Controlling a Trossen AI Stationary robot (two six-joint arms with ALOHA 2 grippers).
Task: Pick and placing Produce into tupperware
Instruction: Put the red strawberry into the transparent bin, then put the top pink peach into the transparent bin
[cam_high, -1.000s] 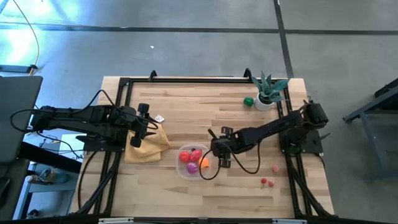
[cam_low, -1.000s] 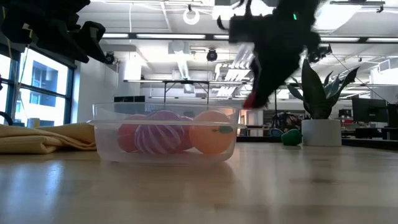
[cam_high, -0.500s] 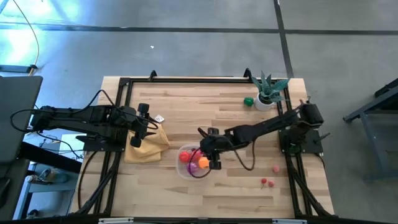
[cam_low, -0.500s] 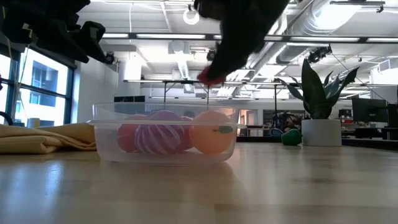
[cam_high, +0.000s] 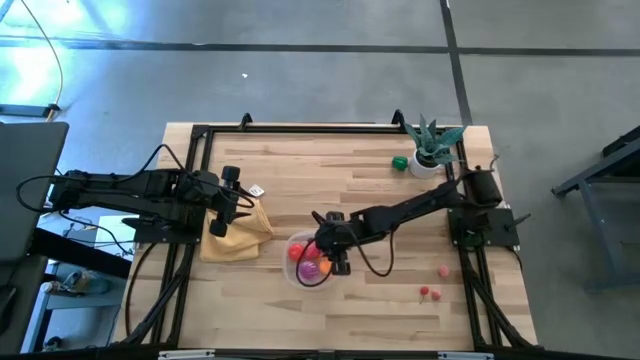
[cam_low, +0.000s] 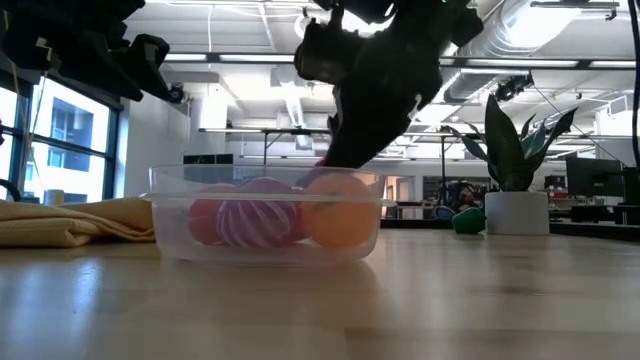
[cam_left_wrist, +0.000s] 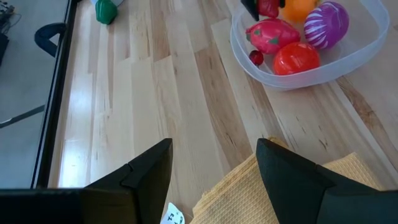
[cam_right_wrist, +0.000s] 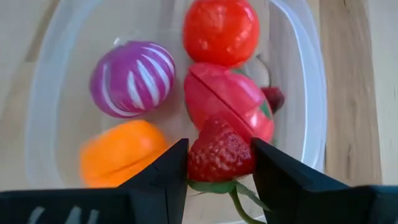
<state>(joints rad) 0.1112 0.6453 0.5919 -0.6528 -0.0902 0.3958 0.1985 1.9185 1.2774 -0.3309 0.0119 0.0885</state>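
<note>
right end effector (cam_right_wrist: 219, 163) has carried strawberry (cam_right_wrist: 220, 153) seemingly over tupperware (cam_right_wrist: 306, 81)

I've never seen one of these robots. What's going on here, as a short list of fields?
Right end effector: shut on a strawberry, above the tupperware
Already inside: purple striped piece, orange piece, red tomato, pink-red fruit
Left end effector: open, waiting over the yellow cloth
Still on table: green piece, small red pieces
</note>
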